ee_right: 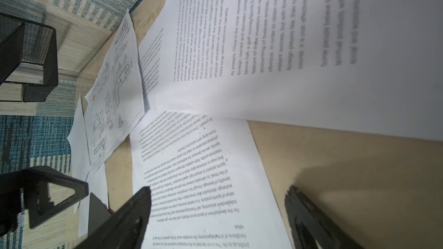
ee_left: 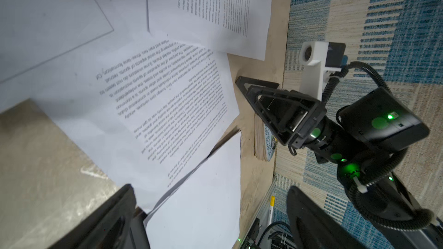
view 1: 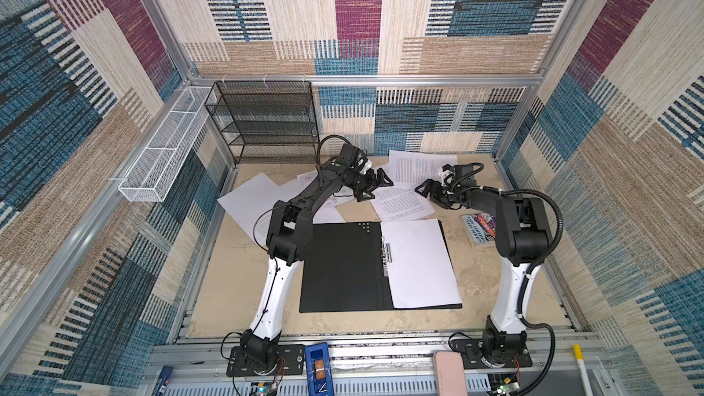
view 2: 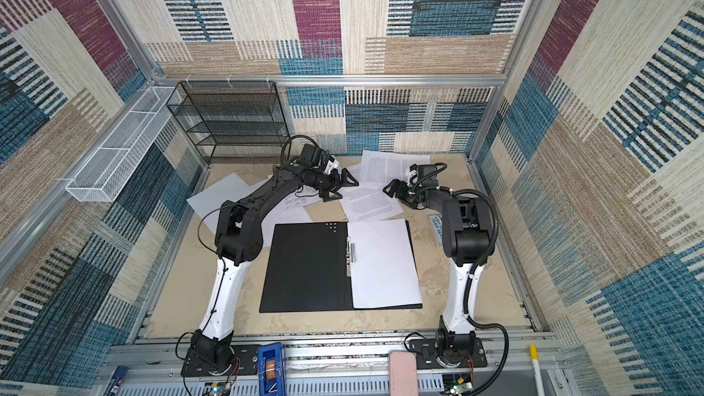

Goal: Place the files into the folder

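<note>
The folder (view 1: 343,264) lies open on the worktop (view 1: 236,291) in front of me, black inside up, with one blank sheet (view 1: 419,260) already resting on its right half. The other files are spread behind it. A printed sheet (view 1: 400,203) lies just beyond the folder's far edge. A second printed sheet (view 1: 423,167) at the back overlaps the first one's far end. A drawing sheet (ee_right: 115,92) and more paper lie under my left arm.

My left tool (view 1: 381,189) hangs at the near printed sheet's left side, jaws apart and holding nothing. My right tool (view 1: 426,193) faces it from the sheet's right side, jaws also apart and empty. In the right wrist view the sheet's edge runs out between my two fingers (ee_right: 129,216). So the sheet lies between the tools, and my right tool looks the better placed to take it.

Going by the lines of print, the sheet's long axis runs away from me, a little skewed against the folder's spine. I judge the coming move to be a short drag toward me onto the blank sheet, with a small turn to square it. I cannot tell how far above the paper either tool sits. The book (view 1: 476,228) beside my right arm is not one of the files
</note>
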Available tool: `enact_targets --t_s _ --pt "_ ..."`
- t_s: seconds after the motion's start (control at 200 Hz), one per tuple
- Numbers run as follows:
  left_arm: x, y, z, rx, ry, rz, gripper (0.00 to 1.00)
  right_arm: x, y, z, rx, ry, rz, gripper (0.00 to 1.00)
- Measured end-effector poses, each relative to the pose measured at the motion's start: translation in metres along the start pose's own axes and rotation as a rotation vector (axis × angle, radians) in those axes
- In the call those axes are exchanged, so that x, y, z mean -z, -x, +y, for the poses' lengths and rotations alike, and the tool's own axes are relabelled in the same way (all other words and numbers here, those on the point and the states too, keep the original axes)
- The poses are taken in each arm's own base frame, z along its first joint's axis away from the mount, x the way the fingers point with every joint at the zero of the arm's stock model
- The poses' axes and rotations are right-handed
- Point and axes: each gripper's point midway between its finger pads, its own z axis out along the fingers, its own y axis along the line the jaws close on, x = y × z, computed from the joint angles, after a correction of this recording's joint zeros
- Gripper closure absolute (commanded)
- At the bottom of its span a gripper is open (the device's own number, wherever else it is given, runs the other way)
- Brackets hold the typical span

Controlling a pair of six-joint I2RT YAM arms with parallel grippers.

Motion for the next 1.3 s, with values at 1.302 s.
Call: enact_targets --t_s 1.302 --pt "-0.021 -0.006 0.074 0.072 0.005 0.095 0.02 -0.061 0.028 0.092 0.051 0.489 0.168 0.12"
